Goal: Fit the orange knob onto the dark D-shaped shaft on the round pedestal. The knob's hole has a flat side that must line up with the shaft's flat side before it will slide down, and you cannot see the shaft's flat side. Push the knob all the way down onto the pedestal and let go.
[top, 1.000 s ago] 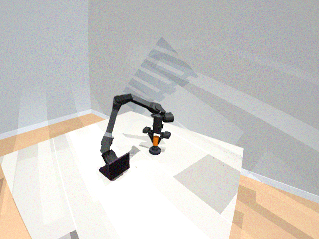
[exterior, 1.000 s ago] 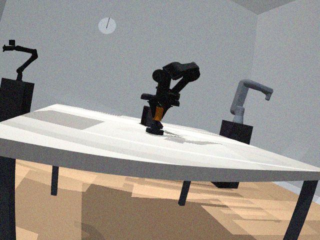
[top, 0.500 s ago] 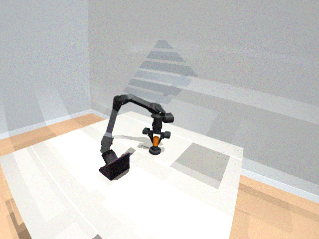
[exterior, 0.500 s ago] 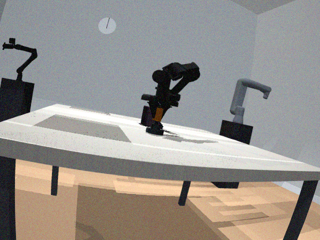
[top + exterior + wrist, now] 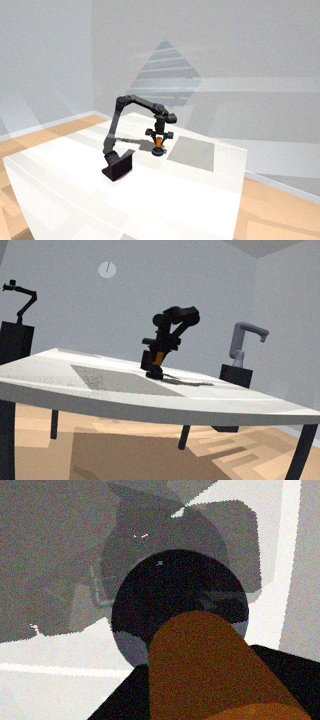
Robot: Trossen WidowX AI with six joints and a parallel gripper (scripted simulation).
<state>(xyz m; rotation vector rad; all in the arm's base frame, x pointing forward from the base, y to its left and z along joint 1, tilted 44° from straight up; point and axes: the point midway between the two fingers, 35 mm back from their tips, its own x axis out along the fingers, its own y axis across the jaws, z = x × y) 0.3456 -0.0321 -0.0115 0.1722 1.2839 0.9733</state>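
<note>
My gripper (image 5: 158, 140) (image 5: 158, 357) is shut on the orange knob (image 5: 158, 141) (image 5: 158, 358) (image 5: 214, 687), a plain orange cylinder held upright. It hangs directly above the dark round pedestal (image 5: 157, 151) (image 5: 154, 374) (image 5: 170, 603) on the white table (image 5: 180, 196) (image 5: 129, 397). The knob's lower end stands just above the pedestal's top. The dark shaft is hidden behind the knob in the wrist view and too small to make out in the top and exterior views. I cannot tell whether the knob sits on the shaft.
The arm's dark base block (image 5: 117, 165) stands on the table to the left of the pedestal. A black arm on a dark stand (image 5: 15, 325) and a grey arm on a dark stand (image 5: 240, 348) are behind the table.
</note>
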